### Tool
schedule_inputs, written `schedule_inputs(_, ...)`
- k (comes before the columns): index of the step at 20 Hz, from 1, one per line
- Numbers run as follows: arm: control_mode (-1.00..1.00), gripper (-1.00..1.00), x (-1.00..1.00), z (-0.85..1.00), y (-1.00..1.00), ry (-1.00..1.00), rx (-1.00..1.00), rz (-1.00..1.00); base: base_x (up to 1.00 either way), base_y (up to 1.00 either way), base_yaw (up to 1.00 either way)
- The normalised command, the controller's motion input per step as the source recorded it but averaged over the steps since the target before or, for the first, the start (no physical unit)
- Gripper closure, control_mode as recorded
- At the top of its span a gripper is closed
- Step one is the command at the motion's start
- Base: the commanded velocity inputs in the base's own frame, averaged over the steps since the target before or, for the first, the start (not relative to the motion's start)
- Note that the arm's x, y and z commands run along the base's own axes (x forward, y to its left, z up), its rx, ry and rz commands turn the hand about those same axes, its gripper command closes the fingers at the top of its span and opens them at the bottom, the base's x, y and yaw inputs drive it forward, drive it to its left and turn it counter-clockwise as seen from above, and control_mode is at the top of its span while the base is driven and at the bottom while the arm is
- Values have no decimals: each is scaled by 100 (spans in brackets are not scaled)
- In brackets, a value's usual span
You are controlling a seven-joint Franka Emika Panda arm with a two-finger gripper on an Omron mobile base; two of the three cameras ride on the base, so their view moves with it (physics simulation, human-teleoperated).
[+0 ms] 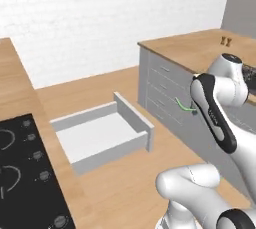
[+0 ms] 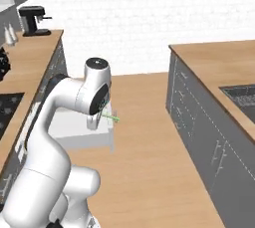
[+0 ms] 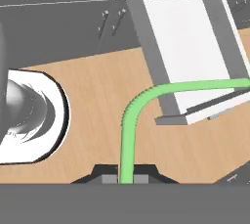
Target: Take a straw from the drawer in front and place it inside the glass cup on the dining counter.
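**Straw in the grip, carry to the dining counter ahead**

The step in hand, as I judge it, is the carry: the straw (image 3: 128,135) is out of the drawer (image 1: 102,135) and the glass cup on the dining counter (image 2: 219,65) is the goal. To do it well, the arm should swing across the floor gap toward that counter with the straw high enough to clear the counter edge and the grey cabinet fronts (image 1: 162,85) below it. The hold is on one end of a thin, light piece, so a slow, smooth turn of the wrist is wise; a jerk could let it swivel between the fingers. Over the cup, the free end has to point down and enter the mouth, so the hand needs re-orienting before the descent. The cup itself I cannot make out on the counter, so the base may need to bring it into sight first.

The gripper (image 3: 127,179) is clenched on the straw's straight end. From the jaws the green stem runs straight out, then bends sharply to one side at the ribbed elbow, so the tip lies well off the gripper's axis. In the hand view that bent part crosses in front of the open drawer, which stands well apart beneath it, white inside and bare. In the left base view the straw (image 1: 185,106) shows beside the forearm, in front of the cabinet fronts.
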Motion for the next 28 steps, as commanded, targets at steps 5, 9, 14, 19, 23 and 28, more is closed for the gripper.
schedule_inputs(5, 100, 100, 0, 0, 0, 0, 0, 0, -8, -5, -83)
schedule_inputs(9, 100, 100, 0, 0, 0, 0, 0, 0, 0, -34, -80)
schedule_inputs(14, 100, 100, 0, 0, 0, 0, 0, 0, 12, -59, -67)
schedule_inputs(19, 100, 100, 0, 0, 0, 0, 0, 0, 5, -85, -49)
schedule_inputs(23, 100, 100, 0, 0, 0, 0, 0, 0, 3, -100, -32)
schedule_inputs(28, 100, 100, 0, 0, 0, 0, 0, 0, 14, -100, -22)
